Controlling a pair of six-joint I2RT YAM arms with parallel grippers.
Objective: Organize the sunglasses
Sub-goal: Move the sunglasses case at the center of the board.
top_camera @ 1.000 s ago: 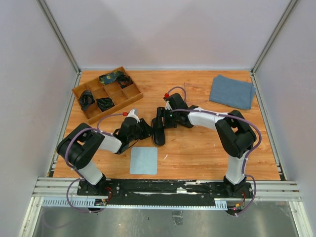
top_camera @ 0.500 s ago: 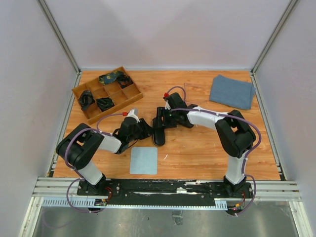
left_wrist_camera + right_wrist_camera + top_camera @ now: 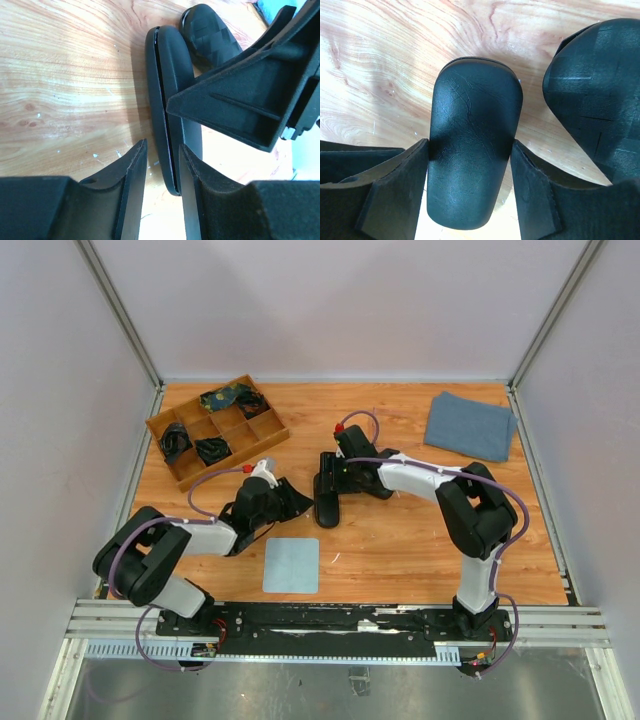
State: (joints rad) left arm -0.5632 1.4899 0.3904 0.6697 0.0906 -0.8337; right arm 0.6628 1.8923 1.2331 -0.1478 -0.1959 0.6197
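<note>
Right wrist view shows the right tool clamped across a smooth black case, one finger pressed to each long side. A second, textured case lies just beside it, and both rest on the wooden worktop. In the left wrist view the left tool stands partly open just short of the same smooth case, seen edge-on with its seam showing. A sliver of light shows beside one finger, and it is beside the case rather than pinching it

No sunglasses lie in plain sight. From above, dark things sit in several compartments of the wooden tray at the far left, too small to name. A pair may be shut inside a case, though nothing here confirms it

The smooth case looks like a rigid, light shell with a slick skin. It should bear a firm squeeze across its sides, but could slip or pivot if held at one end only. The glasses themselves are likely light and fragile, thin at the arms and easily scratched on the lenses. The safest hold is probably a gentle one at the bridge or the thick front of the frame
</note>
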